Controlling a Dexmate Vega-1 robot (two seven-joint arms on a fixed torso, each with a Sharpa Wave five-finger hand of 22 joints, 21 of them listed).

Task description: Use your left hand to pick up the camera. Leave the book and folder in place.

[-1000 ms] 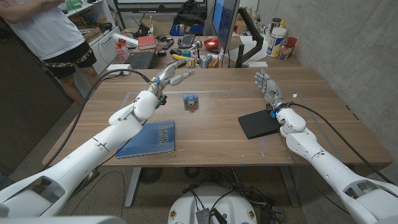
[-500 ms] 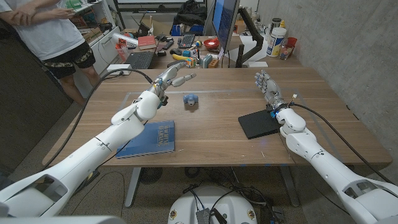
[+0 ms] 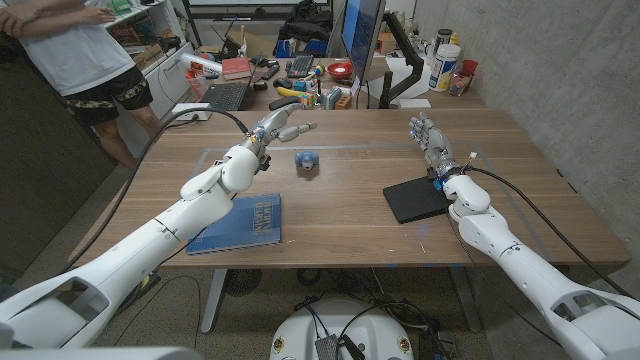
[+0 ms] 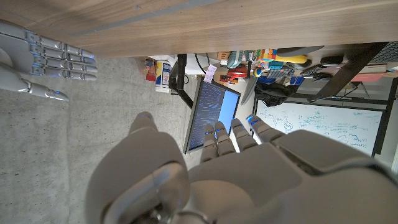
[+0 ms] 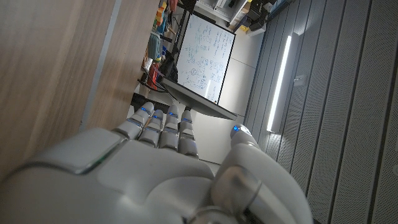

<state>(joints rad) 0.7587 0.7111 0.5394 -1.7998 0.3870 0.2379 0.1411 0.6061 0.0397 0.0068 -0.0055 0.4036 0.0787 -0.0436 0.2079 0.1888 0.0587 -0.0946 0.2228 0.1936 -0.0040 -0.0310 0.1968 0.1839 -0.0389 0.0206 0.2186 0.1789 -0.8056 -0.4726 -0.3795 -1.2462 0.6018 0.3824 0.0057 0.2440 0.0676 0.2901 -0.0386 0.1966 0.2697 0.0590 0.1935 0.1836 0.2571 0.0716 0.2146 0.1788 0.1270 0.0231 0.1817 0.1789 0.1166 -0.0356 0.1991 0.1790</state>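
I judge the small blue camera (image 3: pixel 307 160) light, rigid and fragile; I would grip its side faces. My left hand (image 3: pixel 277 125) hovers near it, fingers (image 3: pixel 300 127) spread and empty; my right hand (image 3: pixel 430 141) is also open.

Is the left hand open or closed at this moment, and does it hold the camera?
Open and empty. In the head view the left hand hangs with fingers extended, apart from the small blue camera on the table.

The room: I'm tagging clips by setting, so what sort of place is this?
Probably a lab or office workspace: a monitor stands behind the table, a laptop sits on a cluttered desk, and a whiteboard hangs nearby.
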